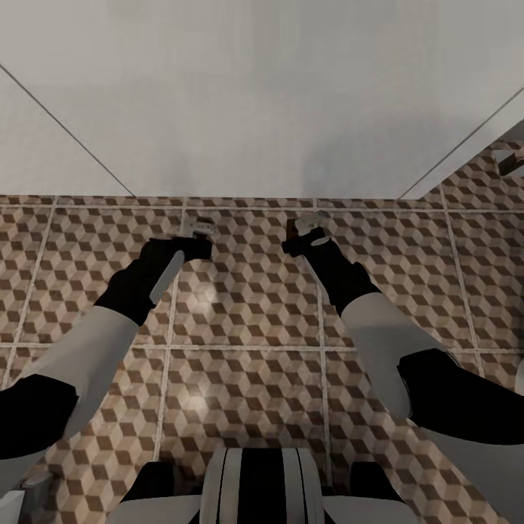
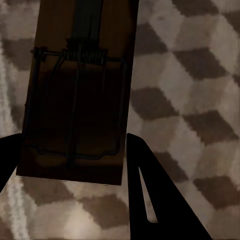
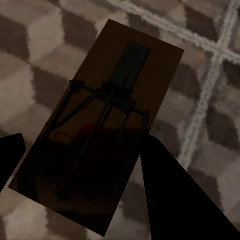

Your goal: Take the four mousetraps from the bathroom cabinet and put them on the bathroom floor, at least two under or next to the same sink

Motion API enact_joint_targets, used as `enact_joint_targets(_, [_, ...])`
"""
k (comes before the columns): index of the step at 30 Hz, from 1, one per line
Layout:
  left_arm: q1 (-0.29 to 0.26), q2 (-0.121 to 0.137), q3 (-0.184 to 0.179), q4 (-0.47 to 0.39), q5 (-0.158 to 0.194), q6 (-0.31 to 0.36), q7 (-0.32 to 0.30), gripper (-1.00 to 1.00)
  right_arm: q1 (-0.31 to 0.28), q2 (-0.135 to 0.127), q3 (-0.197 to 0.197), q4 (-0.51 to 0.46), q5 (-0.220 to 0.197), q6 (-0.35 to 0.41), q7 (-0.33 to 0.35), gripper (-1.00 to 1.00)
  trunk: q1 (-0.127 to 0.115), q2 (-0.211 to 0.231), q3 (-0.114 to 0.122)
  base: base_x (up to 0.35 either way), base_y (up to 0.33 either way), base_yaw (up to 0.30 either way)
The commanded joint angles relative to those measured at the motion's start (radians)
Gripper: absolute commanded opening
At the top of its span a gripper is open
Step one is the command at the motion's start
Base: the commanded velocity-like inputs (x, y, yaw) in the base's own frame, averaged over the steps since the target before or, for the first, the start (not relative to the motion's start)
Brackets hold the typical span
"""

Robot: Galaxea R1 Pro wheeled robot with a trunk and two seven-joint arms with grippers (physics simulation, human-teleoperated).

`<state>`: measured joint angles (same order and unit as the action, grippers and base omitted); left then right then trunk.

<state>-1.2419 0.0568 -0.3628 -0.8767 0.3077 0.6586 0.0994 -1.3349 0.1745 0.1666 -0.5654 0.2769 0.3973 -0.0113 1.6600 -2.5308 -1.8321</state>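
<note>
Carrying two mousetraps, one per arm, over the bathroom floor (image 1: 247,306); this looks like the transport/placement step, cabinet pickup done for this pair.

Left gripper (image 1: 198,228): in its wrist view a brown wooden mousetrap (image 2: 77,95) sits between the two dark fingers (image 2: 160,200), spring coil and wire bail facing the camera. Jaws read as clamped on the board's edges, cube-pattern tiles behind it.

Right gripper (image 1: 311,224): same story. The second mousetrap (image 3: 102,135) is pinched between its fingers (image 3: 180,195), angled across the view, red mark faintly visible under the wire. A pale grout line crosses the tile behind it.

Head view: both arms reach forward and down, grippers side by side but apart, near where the tiles meet a plain white surface (image 1: 262,102). Can't tell whether that is wall or a fixture front. No basin or tap visible, so can't confirm the sink is near. A small dark item (image 1: 509,161) sits at the far right edge, too small to identify.

Next move, my read: confirm sink position first, since two traps must end up under or right beside it. Then lower each wrist until the board lies flat on tile, and only then release. Dropping from height risks a flip or bounce.
</note>
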Motion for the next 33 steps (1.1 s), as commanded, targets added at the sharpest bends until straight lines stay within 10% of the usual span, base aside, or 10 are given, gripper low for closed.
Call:
enact_joint_targets(1, [-0.001,-0.002,-0.009,0.018,0.007,-0.025,0.011,-1.00,0.000,0.000,0.002,-0.001,0.004,0.006,0.004,-1.00,0.000,0.000,-0.001,0.000,0.000,0.000])
enact_joint_targets(33, [-0.001,-0.089,-0.013,0.314,0.004,-0.239,0.014,-1.00,0.002,0.000,0.003,-0.002,0.004,0.005,0.008,-1.00,0.000,0.000,-0.001,0.000,0.000,0.000])
